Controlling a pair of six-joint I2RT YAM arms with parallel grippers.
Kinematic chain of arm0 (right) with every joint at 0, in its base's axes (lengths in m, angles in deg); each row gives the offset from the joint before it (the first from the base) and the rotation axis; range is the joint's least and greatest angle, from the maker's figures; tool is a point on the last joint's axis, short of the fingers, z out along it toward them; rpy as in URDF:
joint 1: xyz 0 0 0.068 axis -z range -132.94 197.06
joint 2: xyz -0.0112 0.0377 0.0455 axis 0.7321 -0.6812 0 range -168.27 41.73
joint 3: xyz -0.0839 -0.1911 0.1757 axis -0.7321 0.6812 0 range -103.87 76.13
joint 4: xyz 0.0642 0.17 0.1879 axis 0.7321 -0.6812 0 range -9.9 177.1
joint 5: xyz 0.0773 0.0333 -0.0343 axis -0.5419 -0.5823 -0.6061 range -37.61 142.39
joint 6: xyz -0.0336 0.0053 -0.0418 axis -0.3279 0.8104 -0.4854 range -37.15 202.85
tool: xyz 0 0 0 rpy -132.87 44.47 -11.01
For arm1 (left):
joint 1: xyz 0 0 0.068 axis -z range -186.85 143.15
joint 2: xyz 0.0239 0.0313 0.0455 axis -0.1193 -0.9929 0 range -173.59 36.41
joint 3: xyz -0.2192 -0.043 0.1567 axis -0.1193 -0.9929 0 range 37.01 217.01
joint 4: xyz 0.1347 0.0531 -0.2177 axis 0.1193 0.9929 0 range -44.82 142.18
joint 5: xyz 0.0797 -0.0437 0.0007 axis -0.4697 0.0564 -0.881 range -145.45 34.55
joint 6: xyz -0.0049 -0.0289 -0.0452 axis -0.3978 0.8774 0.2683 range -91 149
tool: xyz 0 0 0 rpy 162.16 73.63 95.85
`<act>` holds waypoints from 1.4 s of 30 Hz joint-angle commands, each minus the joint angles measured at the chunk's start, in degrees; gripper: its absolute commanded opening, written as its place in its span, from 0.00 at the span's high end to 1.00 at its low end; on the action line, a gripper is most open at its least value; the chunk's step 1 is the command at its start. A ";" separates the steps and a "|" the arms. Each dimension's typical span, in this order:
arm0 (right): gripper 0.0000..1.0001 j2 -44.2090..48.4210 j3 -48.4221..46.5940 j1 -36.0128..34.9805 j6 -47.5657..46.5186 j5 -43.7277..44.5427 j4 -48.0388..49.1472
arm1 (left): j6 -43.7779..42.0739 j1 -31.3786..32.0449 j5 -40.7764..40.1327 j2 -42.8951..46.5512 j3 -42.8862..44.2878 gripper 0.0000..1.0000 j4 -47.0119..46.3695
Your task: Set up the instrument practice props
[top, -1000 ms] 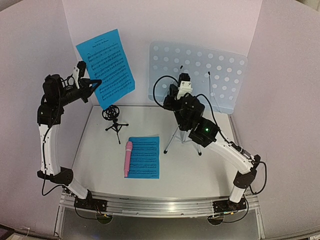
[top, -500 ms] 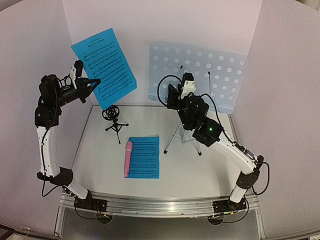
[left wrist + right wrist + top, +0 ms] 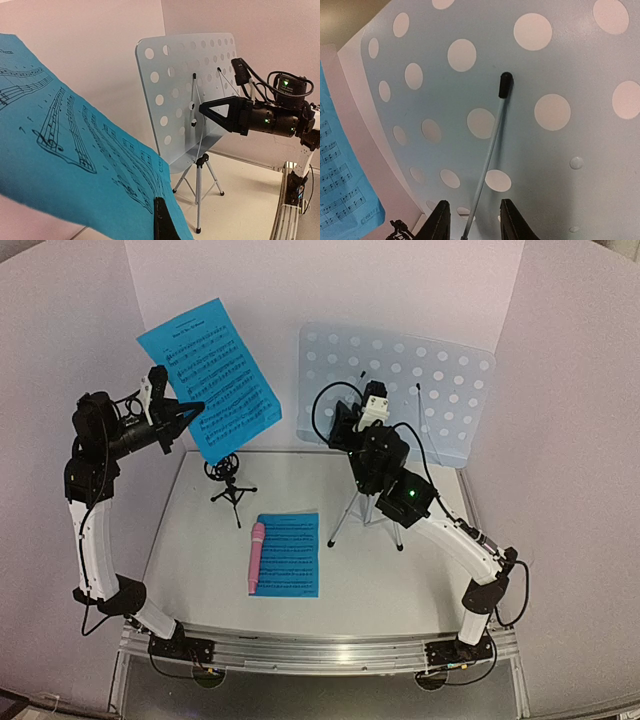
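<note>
Sliding the bright blue paper music sheet (image 3: 210,375) onto the pale blue perforated metal music stand (image 3: 440,390) was judged the step in hand. The sheet was held above the back left corner of the white table (image 3: 190,540), clamped in the closed left gripper (image 3: 193,407). The stand was placed at the back right edge. The jaws of the right gripper (image 3: 470,220) were apart around the silver retaining wire (image 3: 489,145), which needed to be pulled gently off the plate so the sheet could be passed behind uncreased.

On our white table (image 3: 200,575): mic holder (image 3: 230,485) back-left, stand's tripod (image 3: 341,524) back-centre, blue sheet (image 3: 293,558) mid-table, pink microphone (image 3: 256,558) along the sheet's left edge.
</note>
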State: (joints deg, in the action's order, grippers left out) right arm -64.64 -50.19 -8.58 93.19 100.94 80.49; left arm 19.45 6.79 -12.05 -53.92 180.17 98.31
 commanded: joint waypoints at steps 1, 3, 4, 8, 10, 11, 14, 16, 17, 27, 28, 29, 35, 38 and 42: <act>0.69 -0.70 -1.84 0.23 3.89 2.79 1.51 | -6.40 1.80 -0.73 0.92 2.37 1.00 2.89; 0.73 -0.89 -1.82 0.20 4.64 2.80 1.52 | -7.91 2.36 -1.24 0.79 2.71 1.00 3.47; 0.77 -1.00 -1.81 0.22 4.82 2.90 1.52 | -8.22 2.49 -1.44 0.77 2.75 1.00 3.53; 0.87 -0.57 -1.29 0.21 5.96 3.52 1.51 | -8.30 2.85 -1.12 0.67 2.65 1.00 3.53; 0.91 0.07 -0.35 0.25 7.25 3.90 1.51 | -7.87 3.02 -0.68 0.63 2.82 1.00 3.38; 0.93 0.41 0.10 0.26 7.84 3.96 1.51 | -7.55 3.06 -0.55 0.56 2.95 1.00 3.24; 0.98 1.16 0.95 0.25 8.97 3.65 1.69 | -6.28 3.14 -0.27 0.10 3.72 1.00 2.81; 1.00 1.37 1.07 0.22 8.93 3.43 1.84 | -4.71 3.19 0.42 -0.13 4.01 1.00 2.08; 1.00 1.37 1.08 0.24 8.90 3.29 1.87 | -3.15 3.15 0.99 -0.23 4.14 1.00 1.57; 1.00 2.23 3.21 0.23 9.43 1.77 2.82 | 21.31 3.15 7.21 -2.80 -0.92 1.00 -13.83; 1.00 2.30 3.52 0.26 9.43 1.80 3.01 | 25.11 3.15 7.32 -3.60 -1.27 1.00 -16.47; 1.00 2.35 3.65 0.24 9.47 1.89 3.22 | 27.88 3.15 7.32 -4.33 -1.31 1.00 -18.26; 1.00 2.51 3.96 0.27 9.07 1.79 3.65 | 38.09 4.07 7.41 -8.40 -1.27 1.00 -25.59; 1.00 2.81 4.68 0.24 9.29 1.77 3.66 | 41.95 4.28 6.82 -9.39 -2.44 1.00 -29.05; 1.00 3.19 5.51 0.25 9.33 1.69 3.62 | 46.65 4.38 6.31 -10.74 -2.45 1.00 -34.48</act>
State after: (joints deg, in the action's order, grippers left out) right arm -63.55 -46.00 -8.69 102.43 101.62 84.51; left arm 58.31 10.89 -5.74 -64.39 176.88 73.54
